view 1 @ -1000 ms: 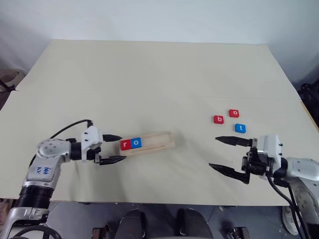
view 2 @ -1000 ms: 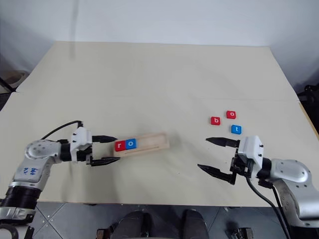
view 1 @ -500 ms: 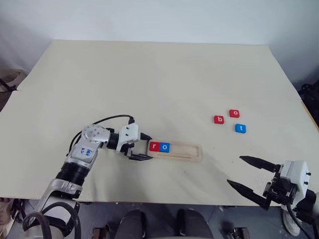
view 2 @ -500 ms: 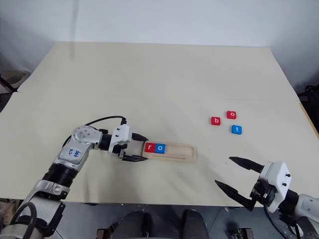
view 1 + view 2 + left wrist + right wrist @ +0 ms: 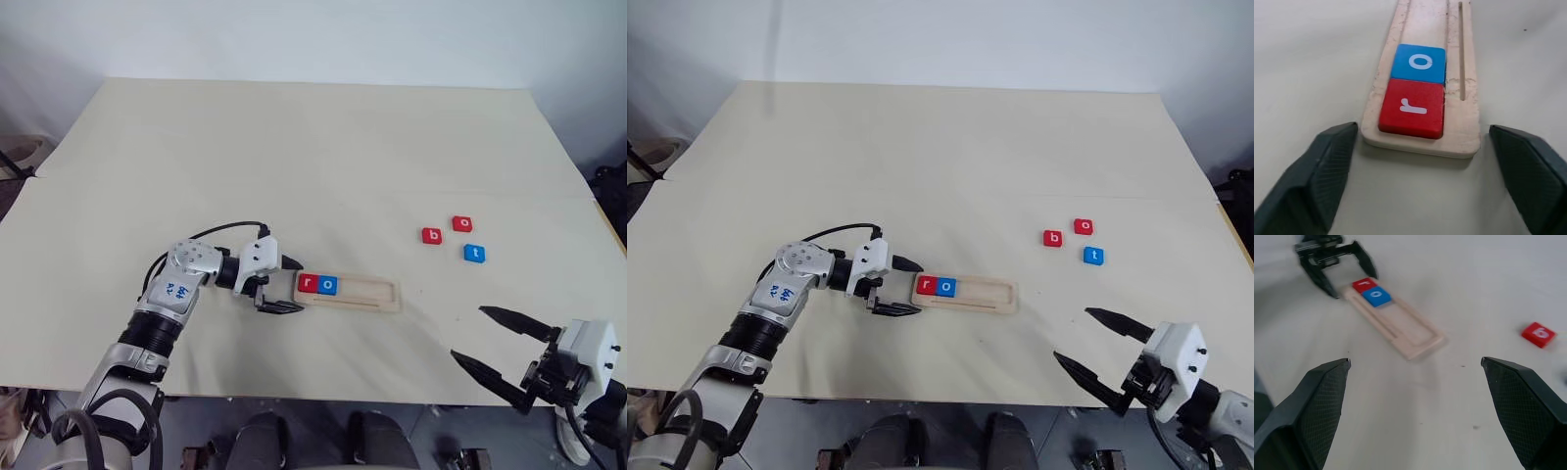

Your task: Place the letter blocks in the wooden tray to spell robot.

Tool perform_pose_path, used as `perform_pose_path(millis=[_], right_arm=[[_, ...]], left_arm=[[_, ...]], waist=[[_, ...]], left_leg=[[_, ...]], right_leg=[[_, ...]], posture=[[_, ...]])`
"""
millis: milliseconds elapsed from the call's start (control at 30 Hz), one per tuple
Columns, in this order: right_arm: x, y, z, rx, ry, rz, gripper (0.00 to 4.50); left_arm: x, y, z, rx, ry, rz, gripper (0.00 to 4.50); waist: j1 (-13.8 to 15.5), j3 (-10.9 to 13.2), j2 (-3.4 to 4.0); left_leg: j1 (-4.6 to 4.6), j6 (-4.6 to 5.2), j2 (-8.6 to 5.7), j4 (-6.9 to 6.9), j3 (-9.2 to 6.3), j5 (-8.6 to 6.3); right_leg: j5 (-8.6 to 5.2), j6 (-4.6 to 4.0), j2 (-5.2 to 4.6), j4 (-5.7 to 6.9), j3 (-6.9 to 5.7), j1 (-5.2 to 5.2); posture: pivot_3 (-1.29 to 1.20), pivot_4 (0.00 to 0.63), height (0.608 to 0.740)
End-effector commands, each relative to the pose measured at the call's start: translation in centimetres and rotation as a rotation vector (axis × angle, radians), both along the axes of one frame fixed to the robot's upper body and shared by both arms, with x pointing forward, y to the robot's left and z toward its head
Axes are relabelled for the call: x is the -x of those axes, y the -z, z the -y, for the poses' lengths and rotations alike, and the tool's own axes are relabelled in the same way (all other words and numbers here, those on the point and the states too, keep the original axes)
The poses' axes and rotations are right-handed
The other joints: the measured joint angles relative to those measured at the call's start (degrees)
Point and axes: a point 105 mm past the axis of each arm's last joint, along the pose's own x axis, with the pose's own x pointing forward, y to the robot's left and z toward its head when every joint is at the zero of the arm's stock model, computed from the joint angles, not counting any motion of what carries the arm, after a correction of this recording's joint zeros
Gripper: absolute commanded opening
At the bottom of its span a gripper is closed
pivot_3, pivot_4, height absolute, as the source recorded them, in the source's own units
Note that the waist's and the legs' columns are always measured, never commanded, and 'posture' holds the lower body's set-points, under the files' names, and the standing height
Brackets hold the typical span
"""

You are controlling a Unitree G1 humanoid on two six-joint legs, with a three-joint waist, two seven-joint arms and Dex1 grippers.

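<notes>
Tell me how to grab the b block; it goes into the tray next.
Probably from above, pinching two opposite side edges of the b block. It lies flat on the table, so only its thin sides offer a hold. The o block and t block lie apart from it, leaving finger room on each side.

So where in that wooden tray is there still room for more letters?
The wooden tray is bare from the blue o to its right end. Its left end is crowded: red r, then the open left gripper straddling the edge.
</notes>
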Motion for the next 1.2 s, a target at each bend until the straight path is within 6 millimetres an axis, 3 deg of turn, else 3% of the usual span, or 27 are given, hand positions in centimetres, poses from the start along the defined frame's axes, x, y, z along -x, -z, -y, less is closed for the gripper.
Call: perform_pose_path(millis=[33,133,300,600,700,967,1200], right_arm=[[0.4,-0.4,2.6,-0.010,0.138,0.046,4.50],[1.1,0.3,4.6,-0.016,0.245,0.040,4.50],[2.2,1.3,6.0,0.009,0.321,0.039,4.50],[1.6,2.1,5.8,0.018,0.312,0.039,4.50],[0.0,1.6,5.3,0.013,0.308,0.041,4.50],[-9.3,-0.7,4.5,-0.049,0.467,-0.085,4.50],[-13.6,-2.0,3.8,-0.049,0.565,-0.185,4.50]], left_arm=[[0.2,-1.2,-1.2,0.085,-0.025,0.029,4.45],[0.6,-1.8,-3.6,0.132,-0.069,0.034,4.45],[1.7,-3.1,-6.4,0.227,-0.061,0.130,4.45],[3.1,-4.6,-6.4,0.316,-0.061,0.153,4.45],[3.4,-4.7,-6.3,0.326,-0.069,0.165,4.45],[4.6,-4.4,-5.9,0.353,-0.104,0.167,4.45],[5.2,-4.3,-5.5,0.365,-0.130,0.174,4.45]], waist=[[0.0,0.0,0.00],[-0.1,0.0,0.00],[-0.2,0.0,0.02],[-0.1,0.0,0.03],[-0.3,0.0,0.05],[-1.6,0.0,0.12],[-1.2,0.0,0.12]], left_leg=[[0.00,0.00,0.00,0.00,-0.03,0.00],[0.00,0.00,0.02,-0.01,-0.05,0.00],[0.01,0.00,0.05,-0.02,-0.25,0.00],[0.02,0.01,0.02,-0.02,-0.40,-0.01],[0.07,0.01,0.03,-0.02,-0.40,-0.01],[0.10,-0.04,0.05,-0.02,-0.45,0.02],[-0.02,-0.03,-0.01,-0.02,-0.47,0.02]], right_leg=[[0.00,0.00,0.00,0.00,0.00,-0.01],[0.00,-0.01,0.01,0.01,-0.01,-0.03],[-0.01,-0.01,0.00,0.02,0.02,-0.04],[-0.01,-0.01,-0.01,0.02,0.07,-0.02],[-0.01,-0.01,-0.01,0.07,0.11,-0.01],[-0.04,-0.09,0.00,0.22,0.18,-0.10],[-0.04,-0.08,-0.07,0.14,0.15,-0.11]], posture=[[0.00,0.150,0.740],[0.00,0.150,0.740],[0.00,0.150,0.740],[0.00,0.150,0.740],[0.00,0.150,0.740],[0.00,0.150,0.740],[0.00,0.150,0.740]])
